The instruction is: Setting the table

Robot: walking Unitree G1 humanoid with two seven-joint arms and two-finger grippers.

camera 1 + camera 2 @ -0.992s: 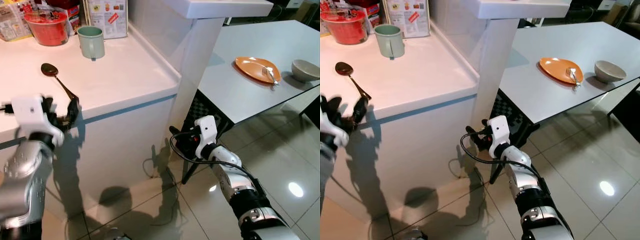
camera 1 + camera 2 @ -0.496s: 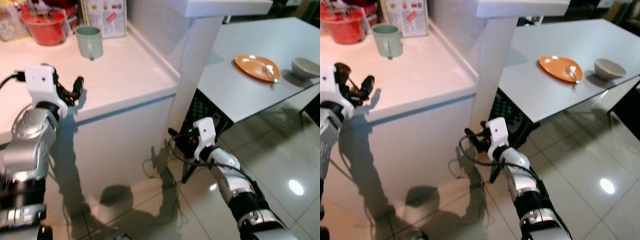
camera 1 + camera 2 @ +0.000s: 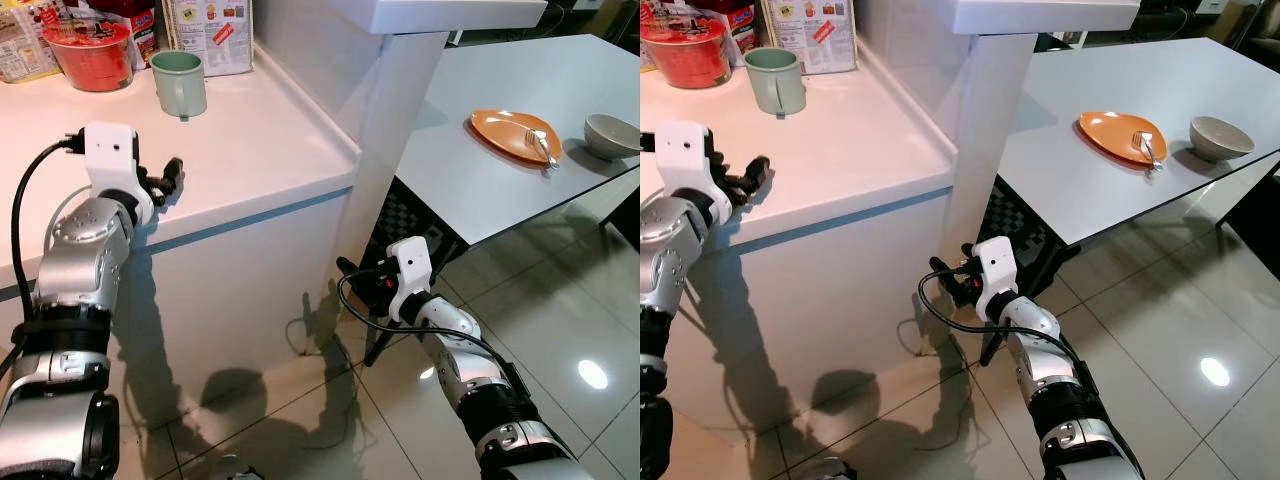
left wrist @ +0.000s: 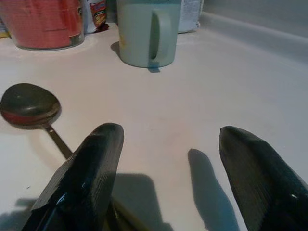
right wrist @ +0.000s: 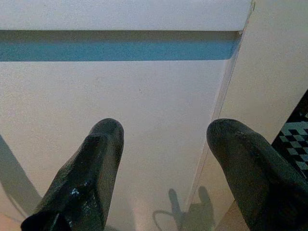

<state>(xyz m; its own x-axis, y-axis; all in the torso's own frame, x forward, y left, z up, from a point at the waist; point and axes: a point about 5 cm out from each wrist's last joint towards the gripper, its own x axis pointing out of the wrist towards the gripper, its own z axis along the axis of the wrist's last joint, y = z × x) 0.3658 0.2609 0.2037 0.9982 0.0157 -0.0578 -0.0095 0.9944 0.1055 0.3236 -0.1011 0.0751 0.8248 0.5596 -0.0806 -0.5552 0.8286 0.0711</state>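
White counter [image 3: 250, 150] ahead: left tool [image 4: 166, 159] hovers wide open, spoon [image 4: 30, 103] lying beside one finger. Pickup step; next, straddle the handle and close. Right tool [image 5: 163, 168] idles, spread wide.

A home kitchen with a dining corner — a white counter [image 3: 250, 150] carries a green mug [image 3: 181, 83], a red instant-noodle cup [image 3: 96, 52] and food packets [image 3: 212, 32]; a grey dining table [image 3: 480, 180] holds an orange plate [image 3: 508, 132] and a bowl [image 3: 610, 136] — glossy tiled floor [image 3: 560, 320].
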